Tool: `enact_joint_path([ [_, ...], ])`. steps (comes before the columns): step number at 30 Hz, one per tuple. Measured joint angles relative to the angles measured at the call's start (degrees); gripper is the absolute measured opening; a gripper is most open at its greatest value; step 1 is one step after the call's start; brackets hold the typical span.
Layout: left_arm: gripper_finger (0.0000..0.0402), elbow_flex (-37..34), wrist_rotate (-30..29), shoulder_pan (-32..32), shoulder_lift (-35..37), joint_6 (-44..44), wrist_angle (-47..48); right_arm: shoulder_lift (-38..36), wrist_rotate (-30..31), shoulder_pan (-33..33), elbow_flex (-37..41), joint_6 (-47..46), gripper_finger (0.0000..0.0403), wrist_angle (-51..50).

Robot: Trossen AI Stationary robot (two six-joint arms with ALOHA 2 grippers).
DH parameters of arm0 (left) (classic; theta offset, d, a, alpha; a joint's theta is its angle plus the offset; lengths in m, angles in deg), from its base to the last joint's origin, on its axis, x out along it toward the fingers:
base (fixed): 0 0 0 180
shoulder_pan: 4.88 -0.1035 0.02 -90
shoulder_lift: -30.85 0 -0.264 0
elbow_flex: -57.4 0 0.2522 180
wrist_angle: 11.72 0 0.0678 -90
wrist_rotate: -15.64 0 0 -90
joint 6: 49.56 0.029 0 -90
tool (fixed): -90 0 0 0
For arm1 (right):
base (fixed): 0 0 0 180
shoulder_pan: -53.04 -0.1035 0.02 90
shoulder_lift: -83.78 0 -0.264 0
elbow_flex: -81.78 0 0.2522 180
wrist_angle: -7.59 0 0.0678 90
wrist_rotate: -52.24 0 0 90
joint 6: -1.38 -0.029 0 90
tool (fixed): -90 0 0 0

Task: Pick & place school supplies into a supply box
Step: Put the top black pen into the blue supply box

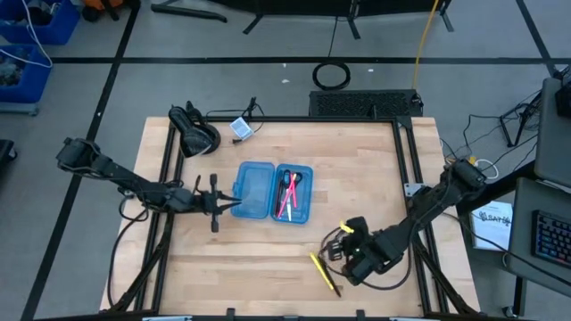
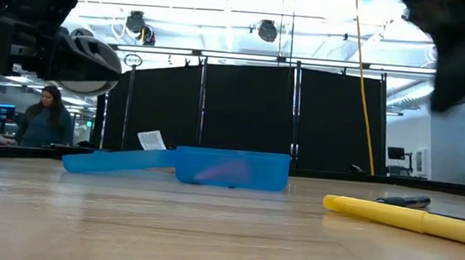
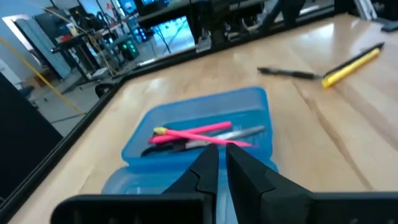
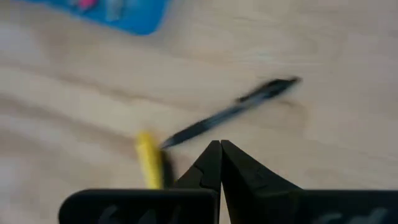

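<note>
The blue supply box (image 1: 272, 192) lies open on the table's middle, its empty lid half (image 1: 254, 189) on the left. Its tray half (image 3: 205, 124) holds pink pens (image 3: 193, 132) and the scissors (image 1: 295, 180). A yellow pen (image 1: 324, 270) and a black pen (image 4: 230, 112) lie on the table near the front right. My left gripper (image 3: 222, 150) is shut and hovers above the lid's left side. My right gripper (image 4: 221, 146) is shut and hovers above the two loose pens.
A black rounded object (image 1: 194, 132) and a small blue-white item (image 1: 241, 127) lie at the far left, with cables. Black frame rails (image 1: 410, 169) run along the table's sides. Two people (image 2: 18, 113) sit beyond the table.
</note>
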Motion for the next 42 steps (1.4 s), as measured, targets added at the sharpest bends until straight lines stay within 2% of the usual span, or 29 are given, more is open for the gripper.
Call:
enact_joint_path([
  [3, 0.0037, 0.0, 0.0, 0.0, 0.0, -0.1, 1.7, 0.0, 0.8, -1.1, 7.1, -5.3, 0.0, 7.8],
  [6, 0.0037, 0.0, 0.1, 0.0, 0.0, 0.3, 2.6, -0.7, 1.0, -0.4, 12.7, -5.5, 0.0, 20.3],
  [9, 0.0037, 0.0, 0.0, 0.0, 0.0, 1.7, 3.2, -0.7, 4.7, 0.6, 15.9, -3.5, 0.0, 29.8],
  [14, 0.0037, 0.0, 0.0, 0.0, 0.0, 4.8, 3.6, -1.0, 8.8, 2.5, 17.3, 4.1, 0.0008, 35.5],
  [20, 0.0037, 0.0, 0.0, 0.0, 0.0, 6.1, 2.7, -2.2, 8.7, 3.8, 17.2, 23.4, 0.0024, 44.2],
  [25, 0.0037, 0.0, 0.0, -1.1, 0.0, 4.6, 2.3, -2.3, 8.5, 4.0, 17.0, 26.9, 0.0011, 51.7],
  [28, 0.0037, 0.0, 0.2, -2.0, 0.0, 2.8, 2.3, -2.3, 6.3, 4.1, 15.7, 26.9, 0.0002, 49.5],
  [31, 0.0037, 0.0, 0.2, -2.8, 0.0, 2.1, 2.3, -2.3, 6.0, 4.0, 13.6, 21.0, 0.0001, 39.5],
  [33, 0.0037, 0.0, 0.2, -3.0, 0.0, 2.1, 2.3, -2.3, 2.5, 4.1, 12.6, 20.0, 0.0001, 32.8],
  [36, 0.0037, 0.0, 0.3, -3.0, 0.0, 1.8, 2.7, -2.3, -3.1, 4.1, 11.8, 25.6, 0.0001, 25.8],
  [42, 0.0037, 0.0, 0.3, -3.0, 0.0, 1.3, 2.7, -2.2, -3.6, 4.7, 7.1, 39.7, 0.0001, 17.2],
])
